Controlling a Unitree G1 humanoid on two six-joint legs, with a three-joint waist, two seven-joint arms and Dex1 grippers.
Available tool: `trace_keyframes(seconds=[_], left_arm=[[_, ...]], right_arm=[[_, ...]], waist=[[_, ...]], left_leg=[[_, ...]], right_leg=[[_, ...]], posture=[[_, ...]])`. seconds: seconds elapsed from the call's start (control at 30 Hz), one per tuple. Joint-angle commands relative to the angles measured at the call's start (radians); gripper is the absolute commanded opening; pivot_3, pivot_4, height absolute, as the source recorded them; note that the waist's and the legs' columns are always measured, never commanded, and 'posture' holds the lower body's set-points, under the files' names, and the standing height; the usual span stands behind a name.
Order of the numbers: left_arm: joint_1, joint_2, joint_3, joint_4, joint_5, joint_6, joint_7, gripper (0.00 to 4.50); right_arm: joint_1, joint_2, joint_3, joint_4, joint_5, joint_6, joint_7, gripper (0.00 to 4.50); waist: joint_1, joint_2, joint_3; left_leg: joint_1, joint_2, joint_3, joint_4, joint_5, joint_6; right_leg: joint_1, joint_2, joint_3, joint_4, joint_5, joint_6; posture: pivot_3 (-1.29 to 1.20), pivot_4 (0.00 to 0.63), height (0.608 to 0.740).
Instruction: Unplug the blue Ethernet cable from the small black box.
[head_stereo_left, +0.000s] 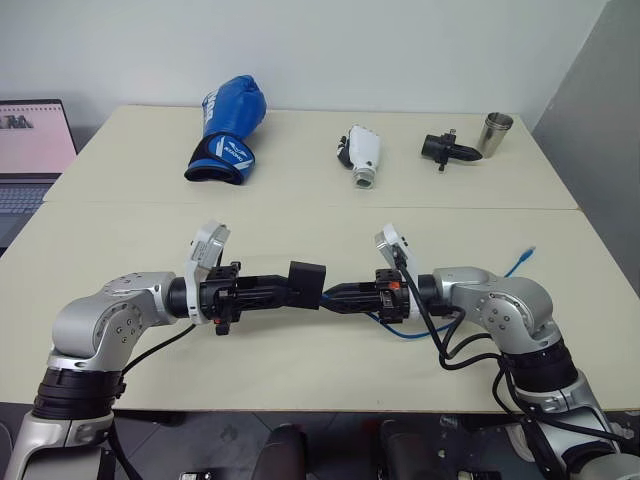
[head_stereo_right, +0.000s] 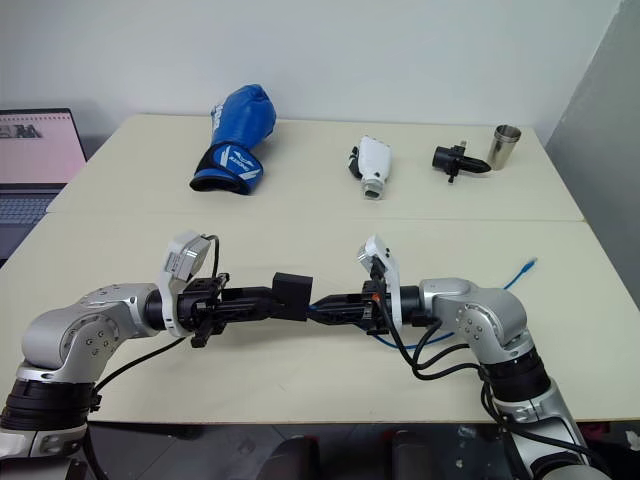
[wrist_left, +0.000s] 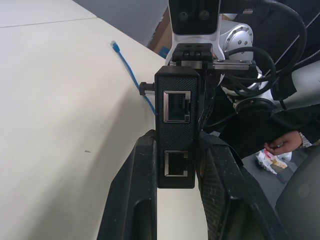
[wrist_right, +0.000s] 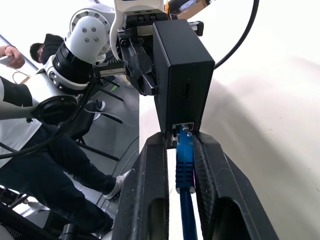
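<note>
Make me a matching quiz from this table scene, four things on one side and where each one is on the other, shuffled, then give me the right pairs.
Things:
1. small black box
2. blue Ethernet cable
3. boxing glove
4. metal cup

Places or states:
A. standing at the table's far right
B. lying at the table's far left
C. clamped in the left gripper, above the table
D. plugged into the box, between the right gripper's fingers

Pairs: 1-C, 2-D, 3-B, 4-A

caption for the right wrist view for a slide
Right gripper closes around the blue Ethernet cable plug, still seated in the small black box held by the left gripper.
</note>
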Motion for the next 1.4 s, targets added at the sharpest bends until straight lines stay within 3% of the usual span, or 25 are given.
trace_keyframes(seconds=[0.03, 0.27, 0.4, 0.9, 1.4], left_arm=[[-0.011, -0.001, 0.011, -0.019, -0.01, 0.004, 0.009, 0.77], [-0.024, 0.018, 0.003, 0.006, -0.003, 0.014, -0.021, 0.77], [-0.039, 0.02, 0.001, 0.006, -0.01, 0.032, -0.027, 0.77], [-0.043, 0.018, 0.003, -0.014, -0.006, 0.054, -0.012, 0.77], [-0.047, 0.064, 0.042, 0.027, 0.029, 0.019, 0.007, 0.77]], right_arm=[[-0.007, 0.0, -0.015, -0.025, 0.032, 0.007, 0.017, 0.36], [-0.019, -0.017, -0.021, -0.035, 0.069, 0.035, 0.046, 0.35], [-0.025, -0.006, -0.032, -0.04, 0.086, 0.046, 0.046, 0.04], [-0.021, -0.017, -0.028, -0.035, 0.074, 0.041, 0.044, 0.04], [0.008, -0.179, -0.059, 0.063, -0.018, -0.046, 0.097, 0.04]], waist=[[0.0, 0.0, 0.0], [0.0, 0.0, 0.0], [0.0, 0.0, 0.0], [0.0, 0.0, 0.0], [0.0, 0.0, 0.0]], left_leg=[[0.0, 0.0, 0.0, 0.0, 0.0, 0.0], [0.0, 0.0, 0.0, 0.0, 0.0, 0.0], [0.0, 0.0, 0.0, 0.0, 0.0, 0.0], [0.0, 0.0, 0.0, 0.0, 0.0, 0.0], [0.0, 0.0, 0.0, -0.001, 0.0, 0.0]], right_leg=[[0.0, 0.0, 0.0, 0.0, 0.0, 0.0], [0.0, 0.0, 0.0, 0.0, 0.0, 0.0], [0.0, 0.0, 0.0, 0.0, 0.0, 0.0], [0.0, 0.0, 0.0, 0.0, 0.0, 0.0], [0.0, 0.0, 0.0, -0.001, 0.0, 0.0]], posture=[[0.0, 0.15, 0.74], [0.0, 0.15, 0.74], [0.0, 0.15, 0.74], [0.0, 0.15, 0.74], [0.0, 0.15, 0.74]])
